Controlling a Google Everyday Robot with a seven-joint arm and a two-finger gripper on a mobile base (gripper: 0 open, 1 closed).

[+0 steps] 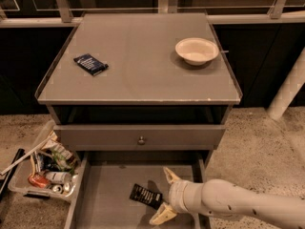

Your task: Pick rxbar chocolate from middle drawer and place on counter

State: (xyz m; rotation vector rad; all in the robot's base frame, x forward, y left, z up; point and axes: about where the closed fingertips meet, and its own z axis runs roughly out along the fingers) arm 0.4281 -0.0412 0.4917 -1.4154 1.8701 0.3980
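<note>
I see my gripper [164, 196] inside the middle drawer [102, 194], fingers spread wide. The rxbar chocolate [145, 195] lies just left.

My 1 arm [238, 203] comes in from the lower right and lies nearly level, its pale, rounded forearm pointing left. The wrist [183, 197] is a short ribbed collar at its end. My gripper [160, 196] sits low in the drawer [107, 199], toward its right side. My 2 fingers [170, 176] are spread wide, 1 angled toward the back, the other toward the front.
</note>
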